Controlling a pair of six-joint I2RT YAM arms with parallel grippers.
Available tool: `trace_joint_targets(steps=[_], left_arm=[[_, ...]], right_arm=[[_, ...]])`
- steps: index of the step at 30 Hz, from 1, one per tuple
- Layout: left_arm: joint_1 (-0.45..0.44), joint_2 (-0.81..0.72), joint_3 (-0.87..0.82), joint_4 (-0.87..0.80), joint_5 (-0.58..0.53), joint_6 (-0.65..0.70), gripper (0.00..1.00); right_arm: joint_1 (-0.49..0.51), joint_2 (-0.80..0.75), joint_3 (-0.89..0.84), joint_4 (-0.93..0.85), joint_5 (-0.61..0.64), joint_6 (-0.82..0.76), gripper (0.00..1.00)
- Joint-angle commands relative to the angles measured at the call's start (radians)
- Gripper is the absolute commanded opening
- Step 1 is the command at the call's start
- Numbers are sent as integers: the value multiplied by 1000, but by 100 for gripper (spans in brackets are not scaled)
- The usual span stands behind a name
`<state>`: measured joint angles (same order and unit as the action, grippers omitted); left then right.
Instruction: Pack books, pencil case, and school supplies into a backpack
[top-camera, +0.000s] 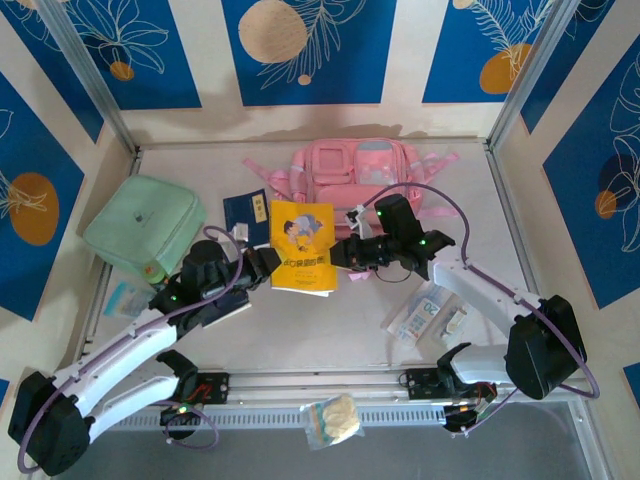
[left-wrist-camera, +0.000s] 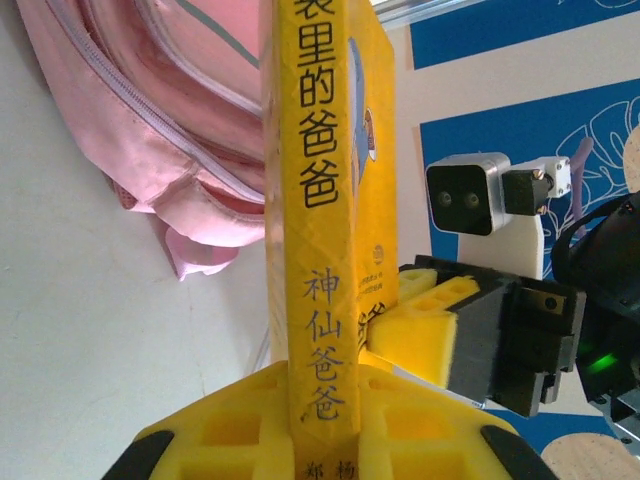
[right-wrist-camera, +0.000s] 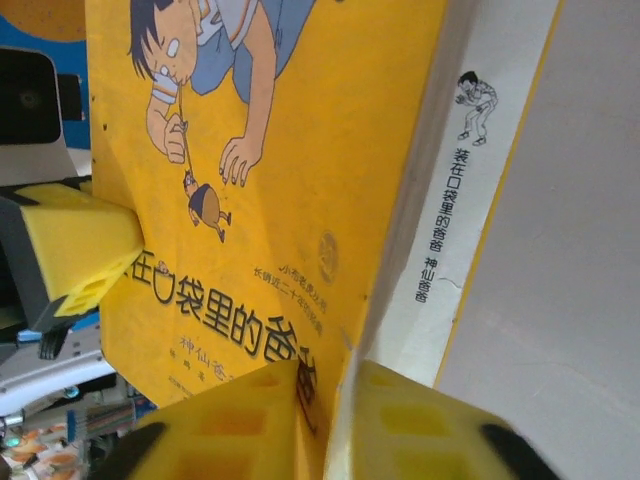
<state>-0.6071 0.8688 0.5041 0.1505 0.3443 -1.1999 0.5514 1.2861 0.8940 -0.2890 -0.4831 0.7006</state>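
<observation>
White counter (top-camera: 330, 320), blue-patterned walls. A mint pouch (top-camera: 140, 225) lies near the left edge. Mid-counter, the left end effector (top-camera: 268, 262) pinches the yellow book (top-camera: 303, 245) by its spine. The book's cover sits between the pads of the right end effector (top-camera: 340, 252); I cannot tell whether they grip. The backpack (top-camera: 355, 170) is at the far edge.

Yellow book (top-camera: 303, 245), cartoon cover; pink backpack (top-camera: 352, 170); navy book (top-camera: 243, 212); mint-green pouch (top-camera: 143, 228); yellow fingers (left-wrist-camera: 230, 440).

One yellow book (top-camera: 302, 247), one backpack (top-camera: 355, 170), one green pouch (top-camera: 140, 228).
</observation>
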Motion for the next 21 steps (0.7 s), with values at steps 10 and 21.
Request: trace_joint_targets(steps=[10, 21], left_arm=[[-38, 29, 101, 258, 8, -64, 0], [-83, 91, 125, 294, -31, -49, 0]], right_arm=[[-98, -108, -80, 90, -232, 144, 99], [-77, -53, -117, 458, -359, 419, 99]])
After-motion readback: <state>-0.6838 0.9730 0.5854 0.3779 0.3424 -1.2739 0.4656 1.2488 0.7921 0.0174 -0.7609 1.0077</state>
